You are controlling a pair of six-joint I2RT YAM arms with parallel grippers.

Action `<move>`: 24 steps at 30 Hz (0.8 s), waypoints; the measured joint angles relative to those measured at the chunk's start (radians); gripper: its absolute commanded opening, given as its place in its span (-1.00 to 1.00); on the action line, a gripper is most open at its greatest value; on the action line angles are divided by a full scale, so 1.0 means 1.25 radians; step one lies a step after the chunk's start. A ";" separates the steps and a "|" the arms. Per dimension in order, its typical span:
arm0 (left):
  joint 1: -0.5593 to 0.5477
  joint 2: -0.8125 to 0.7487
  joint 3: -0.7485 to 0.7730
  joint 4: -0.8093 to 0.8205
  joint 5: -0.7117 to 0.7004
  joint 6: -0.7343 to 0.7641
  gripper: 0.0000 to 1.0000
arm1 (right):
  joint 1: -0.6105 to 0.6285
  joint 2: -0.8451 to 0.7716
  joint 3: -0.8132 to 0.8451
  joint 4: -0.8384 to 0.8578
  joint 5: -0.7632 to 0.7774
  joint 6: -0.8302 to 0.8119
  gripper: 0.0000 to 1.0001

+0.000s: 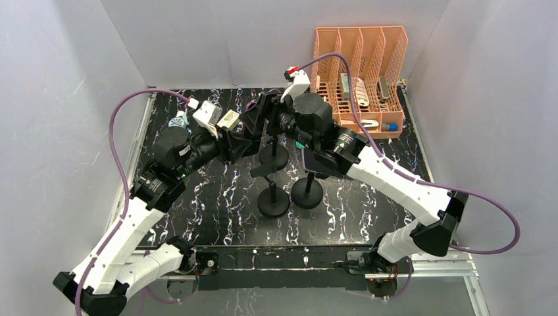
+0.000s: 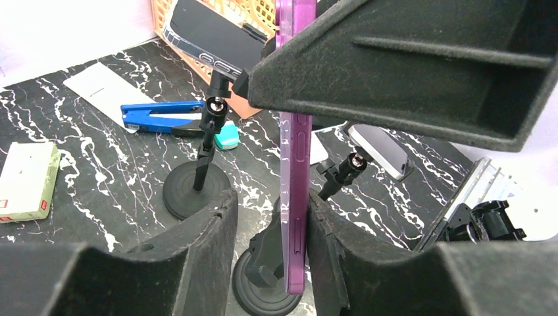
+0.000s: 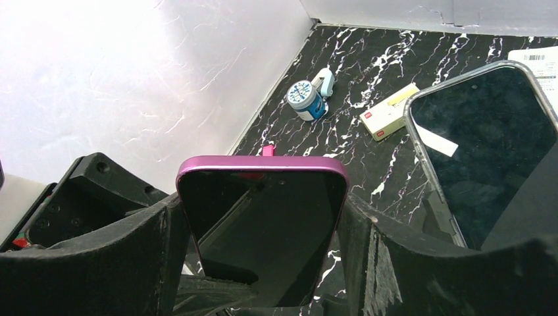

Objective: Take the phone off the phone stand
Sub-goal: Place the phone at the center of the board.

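Black marble table (image 1: pixel 217 192) | right claw (image 3: pixel 261 227) clamps purple phone (image 2: pixel 294 187) | edge lettering (image 2: pixel 285 141) illegible

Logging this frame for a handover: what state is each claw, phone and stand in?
Right claw: shut on the purple phone, gripping its side edges.
Left claw: open, straddling the same phone, with a gap at one finger.
Purple phone: upright, screen dark.
Clear-cased phone: tilted, screen dark.
Far stand: upright.
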State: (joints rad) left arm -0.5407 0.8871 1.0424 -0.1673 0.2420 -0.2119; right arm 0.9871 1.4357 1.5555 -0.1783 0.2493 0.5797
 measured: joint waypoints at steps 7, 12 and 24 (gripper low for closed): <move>0.000 0.011 0.001 -0.013 0.000 0.019 -0.59 | 0.010 0.025 0.017 -0.004 0.000 0.010 -0.97; -0.004 0.011 0.001 -0.016 0.001 0.030 -1.00 | 0.012 0.028 0.017 -0.004 0.005 0.015 -0.97; -0.008 -0.057 -0.024 -0.035 -0.047 0.021 -1.00 | 0.014 0.005 0.001 0.024 -0.093 -0.026 0.97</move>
State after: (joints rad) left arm -0.5507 0.8154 1.0119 -0.2115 0.1837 -0.1856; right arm 1.0042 1.4414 1.5566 -0.1486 0.1329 0.5468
